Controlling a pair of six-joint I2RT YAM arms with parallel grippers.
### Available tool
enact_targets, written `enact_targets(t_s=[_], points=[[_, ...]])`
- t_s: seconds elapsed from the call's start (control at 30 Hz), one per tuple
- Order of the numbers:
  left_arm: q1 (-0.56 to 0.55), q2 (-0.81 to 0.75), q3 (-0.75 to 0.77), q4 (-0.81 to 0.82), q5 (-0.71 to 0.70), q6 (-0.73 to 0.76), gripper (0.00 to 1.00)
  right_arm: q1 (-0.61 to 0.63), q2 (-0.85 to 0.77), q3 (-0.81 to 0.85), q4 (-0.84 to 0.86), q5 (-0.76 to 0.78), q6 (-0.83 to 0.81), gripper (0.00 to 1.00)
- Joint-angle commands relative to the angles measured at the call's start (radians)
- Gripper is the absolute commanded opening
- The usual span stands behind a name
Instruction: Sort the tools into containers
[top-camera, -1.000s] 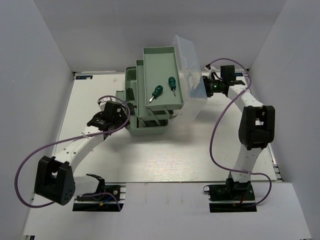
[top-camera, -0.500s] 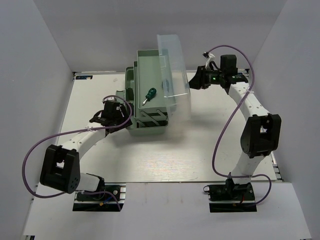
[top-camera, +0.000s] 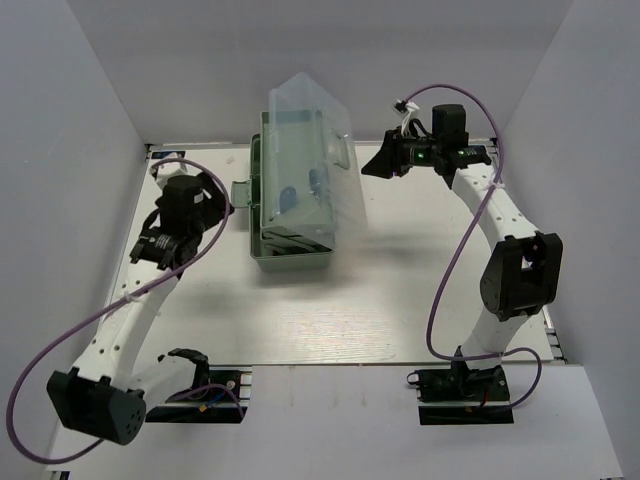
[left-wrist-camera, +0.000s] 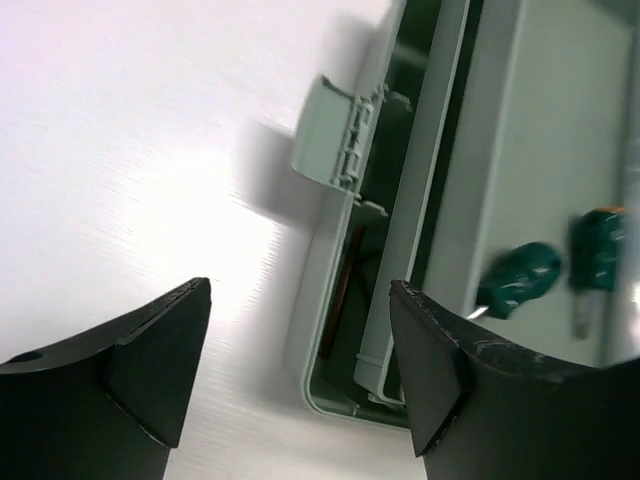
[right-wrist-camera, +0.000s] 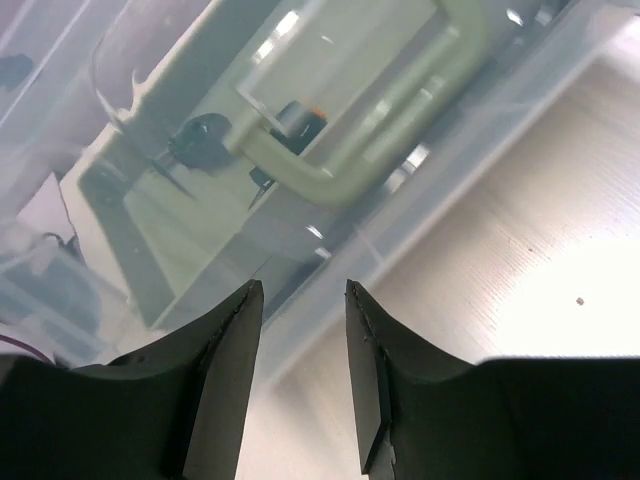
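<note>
The mint-green cantilever toolbox (top-camera: 290, 255) stands at the back centre, its trays folded in and its translucent lid (top-camera: 305, 130) tilted down over them. Two stubby green-and-orange screwdrivers (left-wrist-camera: 520, 280) lie in a tray and show dimly through the lid (right-wrist-camera: 200, 135). A reddish-brown hex key (left-wrist-camera: 345, 290) lies in the base. My left gripper (top-camera: 188, 203) (left-wrist-camera: 300, 285) is open and empty, left of the toolbox near its side latch (left-wrist-camera: 330, 130). My right gripper (top-camera: 378, 165) (right-wrist-camera: 302, 285) is open and empty, just right of the lid by its handle (right-wrist-camera: 400, 110).
White walls close in the table at the left, back and right. Purple cables loop off both arms. The right arm's elbow (top-camera: 515, 275) stands over the right side of the table. Bare tabletop (top-camera: 330, 310) lies in front of the toolbox.
The lid has swung from open down over the trays, which have folded in over the base. My left gripper has drawn back to the left. My right gripper has moved left after the lid.
</note>
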Motion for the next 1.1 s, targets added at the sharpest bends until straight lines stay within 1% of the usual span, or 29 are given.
enact_targets(t_s=[0.0, 0.1, 0.17, 0.23, 0.33, 0.4, 0.43, 0.47, 0.5, 0.53, 0.57, 0.6, 0.63, 0.67, 0.7, 0.73, 0.77, 0.8, 0.83, 0.9, 0.97, 1.07], points=[[0.013, -0.027, 0.007, -0.126, -0.092, 0.009, 0.82, 0.017, -0.023, 0.060, -0.012, -0.007, -0.027, 0.45], [0.022, -0.047, -0.054, -0.140, -0.080, -0.039, 0.82, 0.031, -0.026, 0.077, -0.021, -0.007, -0.043, 0.45], [0.022, -0.090, -0.083, -0.140, -0.069, -0.068, 0.82, 0.040, -0.033, 0.081, -0.023, -0.006, -0.041, 0.45], [0.031, -0.113, -0.106, -0.120, -0.069, -0.068, 0.82, 0.042, -0.036, 0.078, -0.024, 0.010, -0.046, 0.45], [0.031, -0.104, -0.106, -0.120, -0.058, -0.068, 0.82, 0.039, -0.063, 0.048, -0.039, 0.040, -0.063, 0.51], [0.031, -0.089, -0.097, -0.120, -0.049, -0.068, 0.82, 0.037, -0.080, 0.009, -0.077, 0.077, -0.125, 0.59], [0.031, -0.088, -0.097, -0.111, -0.035, -0.068, 0.82, 0.036, -0.085, 0.000, -0.091, 0.092, -0.145, 0.74], [0.040, -0.088, -0.097, -0.100, -0.012, -0.068, 0.82, 0.036, -0.092, -0.020, -0.108, 0.132, -0.221, 0.90], [0.040, -0.088, -0.097, -0.086, 0.003, -0.035, 0.82, 0.036, -0.109, -0.037, -0.162, 0.152, -0.245, 0.90], [0.040, -0.107, -0.097, -0.050, 0.023, -0.009, 0.83, 0.034, -0.114, -0.054, -0.180, 0.169, -0.268, 0.90], [0.040, -0.117, -0.106, -0.022, 0.089, 0.033, 0.83, 0.030, -0.119, -0.061, -0.202, 0.218, -0.338, 0.90], [0.040, -0.127, -0.106, 0.007, 0.130, 0.089, 0.85, 0.031, -0.138, -0.074, -0.243, 0.238, -0.359, 0.90], [0.028, -0.127, -0.106, 0.022, 0.167, 0.189, 0.85, 0.030, -0.154, -0.115, -0.271, 0.290, -0.382, 0.90], [0.017, -0.139, -0.106, 0.032, 0.243, 0.234, 0.89, 0.031, -0.177, -0.135, -0.279, 0.337, -0.365, 0.90], [0.017, -0.156, -0.097, 0.032, 0.275, 0.274, 0.97, 0.039, -0.189, -0.153, -0.276, 0.456, -0.316, 0.90], [0.017, -0.168, -0.097, 0.007, 0.354, 0.338, 1.00, 0.040, -0.212, -0.193, -0.297, 0.535, -0.305, 0.90], [0.017, -0.180, -0.097, -0.002, 0.370, 0.358, 1.00, 0.040, -0.229, -0.204, -0.302, 0.562, -0.293, 0.90], [0.017, -0.217, -0.097, -0.002, 0.385, 0.372, 1.00, 0.044, -0.249, -0.236, -0.302, 0.655, -0.250, 0.90], [0.017, -0.237, -0.097, -0.002, 0.419, 0.393, 1.00, 0.041, -0.296, -0.271, -0.297, 0.678, -0.241, 0.90], [0.017, -0.272, -0.086, -0.002, 0.428, 0.394, 1.00, 0.039, -0.330, -0.339, -0.291, 0.720, -0.228, 0.90], [0.017, -0.309, -0.086, -0.002, 0.441, 0.394, 1.00, 0.044, -0.400, -0.414, -0.286, 0.747, -0.218, 0.90], [0.017, -0.331, -0.102, 0.024, 0.465, 0.371, 1.00, 0.062, -0.451, -0.447, -0.335, 0.772, -0.202, 0.90]])
